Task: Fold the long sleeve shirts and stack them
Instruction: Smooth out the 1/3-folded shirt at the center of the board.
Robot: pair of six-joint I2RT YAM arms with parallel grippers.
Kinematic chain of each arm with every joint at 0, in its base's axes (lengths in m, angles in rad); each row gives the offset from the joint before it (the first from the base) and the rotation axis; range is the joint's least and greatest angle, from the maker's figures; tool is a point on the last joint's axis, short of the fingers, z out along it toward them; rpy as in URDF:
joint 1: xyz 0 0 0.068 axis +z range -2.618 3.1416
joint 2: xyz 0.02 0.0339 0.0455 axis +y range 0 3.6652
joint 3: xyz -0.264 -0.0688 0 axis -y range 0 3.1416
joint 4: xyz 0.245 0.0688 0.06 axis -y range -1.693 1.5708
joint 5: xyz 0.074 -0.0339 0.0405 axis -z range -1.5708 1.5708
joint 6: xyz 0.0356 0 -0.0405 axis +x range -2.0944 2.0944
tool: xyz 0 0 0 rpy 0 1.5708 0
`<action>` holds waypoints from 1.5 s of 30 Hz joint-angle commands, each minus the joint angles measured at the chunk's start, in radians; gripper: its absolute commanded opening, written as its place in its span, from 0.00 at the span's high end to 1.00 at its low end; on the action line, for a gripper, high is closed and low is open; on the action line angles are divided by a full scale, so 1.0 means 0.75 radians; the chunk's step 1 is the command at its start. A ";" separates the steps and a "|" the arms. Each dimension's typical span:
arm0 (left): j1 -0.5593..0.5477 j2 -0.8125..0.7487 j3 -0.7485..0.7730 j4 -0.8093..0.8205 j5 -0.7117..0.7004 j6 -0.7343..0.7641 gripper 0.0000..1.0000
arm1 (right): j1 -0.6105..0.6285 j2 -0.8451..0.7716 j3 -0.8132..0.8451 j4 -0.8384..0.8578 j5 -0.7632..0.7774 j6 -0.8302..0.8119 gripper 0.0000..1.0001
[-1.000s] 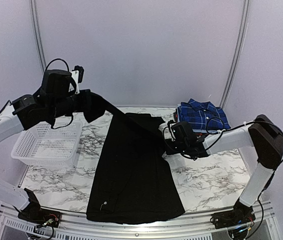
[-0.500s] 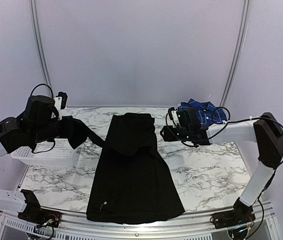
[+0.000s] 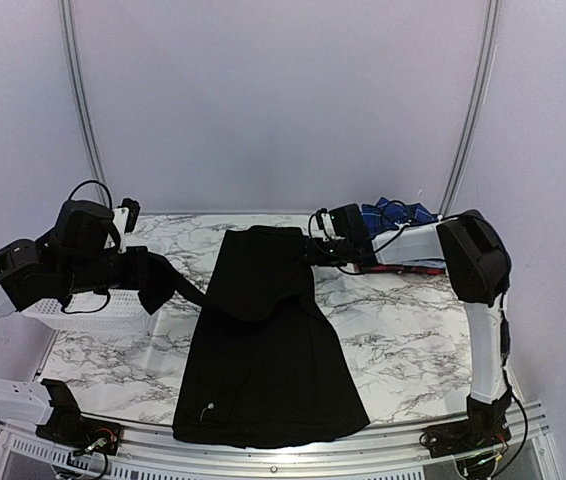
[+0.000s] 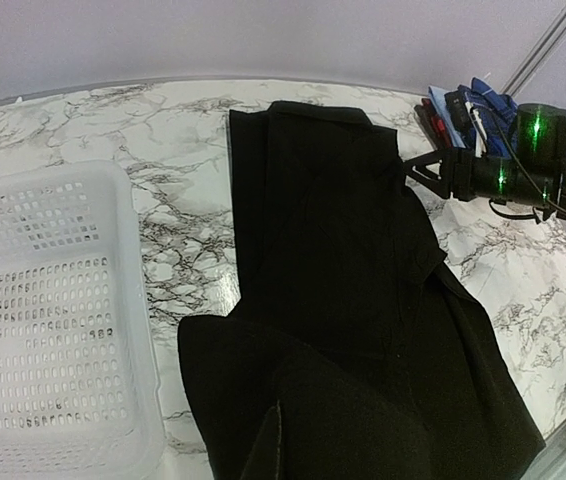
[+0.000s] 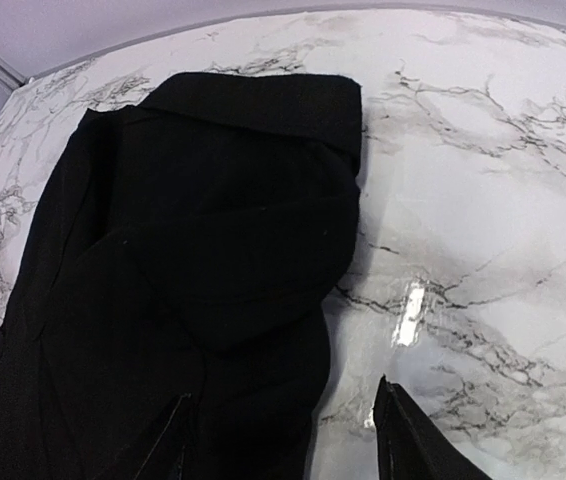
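Down at the left gripper (image 3: 151, 288): fingers shut tight on the sleeve (image 3: 191, 293) of the black shirt (image 3: 263, 340), sleeve pulled out to the side and looking a bit lifted off the table (image 3: 413, 340). Over at the right gripper (image 5: 281, 430): fingers apart, holding nothing, low over the shirt's top right edge, one finger above the cloth and one above the bare table. Rest of the black shirt flat in the middle of the table, long and narrow, bottom end near the arms.

Soft, light and floppy, by the look of it. Sure to sag and bunch up if grabbed in the middle. Best pinched at an edge or a corner, with both grippers for a neat fold. Not breakable. Maybe a little slidy on the smooth top.

Counting now. One black shirt lying out. One pile of folded shirts (image 4: 468, 105) at the far right, blue and red showing, too hidden to count. One white basket (image 4: 43, 300) at the left. Two grippers.
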 commanded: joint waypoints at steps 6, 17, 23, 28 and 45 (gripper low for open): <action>0.009 0.021 0.061 -0.027 0.033 0.018 1.00 | -0.049 0.128 0.237 -0.025 -0.096 0.009 0.40; 0.007 0.065 0.123 -0.028 0.033 0.046 1.00 | -0.070 0.267 0.407 -0.069 -0.145 0.035 0.52; 0.007 0.083 0.145 -0.028 0.066 0.063 1.00 | -0.081 0.277 0.453 -0.115 -0.079 0.008 0.73; 0.007 0.100 0.184 -0.024 0.144 0.103 1.00 | -0.099 0.319 0.544 -0.159 -0.046 -0.028 0.93; -0.003 0.312 0.344 0.146 0.213 0.195 1.00 | -0.172 0.286 0.547 -0.248 -0.036 -0.078 0.55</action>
